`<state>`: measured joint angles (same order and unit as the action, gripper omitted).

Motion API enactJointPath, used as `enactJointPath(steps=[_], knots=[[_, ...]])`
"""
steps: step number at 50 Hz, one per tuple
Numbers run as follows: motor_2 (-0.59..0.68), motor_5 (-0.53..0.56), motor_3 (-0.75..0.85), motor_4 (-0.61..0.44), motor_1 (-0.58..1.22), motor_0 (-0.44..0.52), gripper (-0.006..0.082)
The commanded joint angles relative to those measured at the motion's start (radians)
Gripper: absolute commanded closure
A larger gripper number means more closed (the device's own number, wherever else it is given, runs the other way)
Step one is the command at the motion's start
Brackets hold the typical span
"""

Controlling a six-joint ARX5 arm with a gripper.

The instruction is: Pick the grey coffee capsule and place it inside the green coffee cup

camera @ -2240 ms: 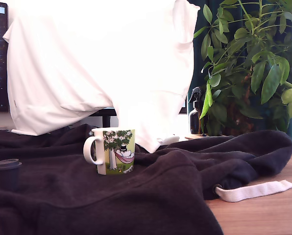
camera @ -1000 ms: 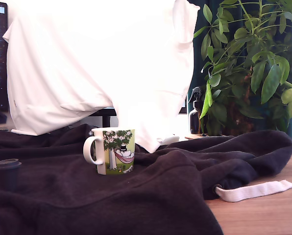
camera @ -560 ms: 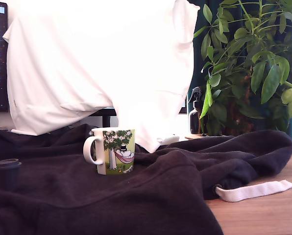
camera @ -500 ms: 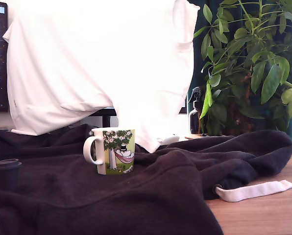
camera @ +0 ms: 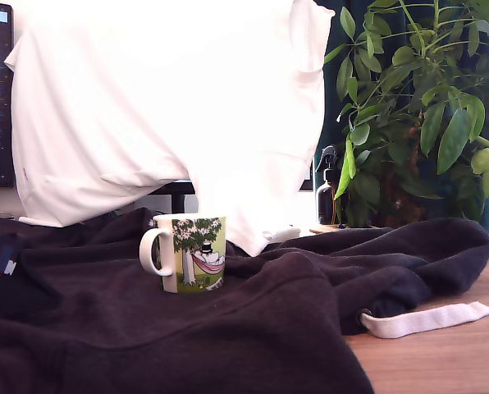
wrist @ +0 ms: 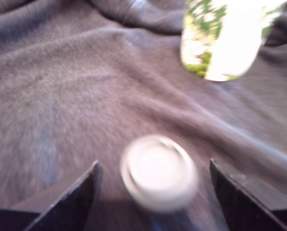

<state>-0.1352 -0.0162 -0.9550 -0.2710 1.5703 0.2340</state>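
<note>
Gripper (wrist: 153, 202) spread wide, fingers (wrist: 71, 202) either side of capsule (wrist: 158, 172), not touching it. Capsule sits upright on dark hoodie (camera: 253, 328), flat top up, blurry in wrist view. In exterior view arm (camera: 6, 275) covers capsule at far left edge. Mug (camera: 191, 252) near it on hoodie, well right of arm, handle facing exterior view's left.

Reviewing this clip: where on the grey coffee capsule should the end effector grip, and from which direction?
Probably the tapered body just below the flanged rim, coming from the side. In the wrist view the grey coffee capsule stands rim-up on the dark fabric, between the open fingers of the end effector. The rim should help stop it slipping out. The image is blurred, so contact is unclear.
</note>
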Motion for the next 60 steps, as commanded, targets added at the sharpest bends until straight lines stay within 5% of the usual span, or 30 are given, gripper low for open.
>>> enactJointPath(steps=[1, 4, 8, 27, 60], knots=[[0.002, 0.009, -0.011, -0.008, 0.004, 0.002, 0.0495], [0.002, 0.010, -0.011, -0.009, 0.004, 0.002, 0.0659], [0.002, 0.010, -0.014, -0.010, 0.004, 0.002, 0.0752], [-0.036, -0.076, -0.309, -0.016, -0.002, 0.002, 0.0753], [-0.426, -0.111, -0.029, -0.016, 0.035, 0.200, 0.0753]])
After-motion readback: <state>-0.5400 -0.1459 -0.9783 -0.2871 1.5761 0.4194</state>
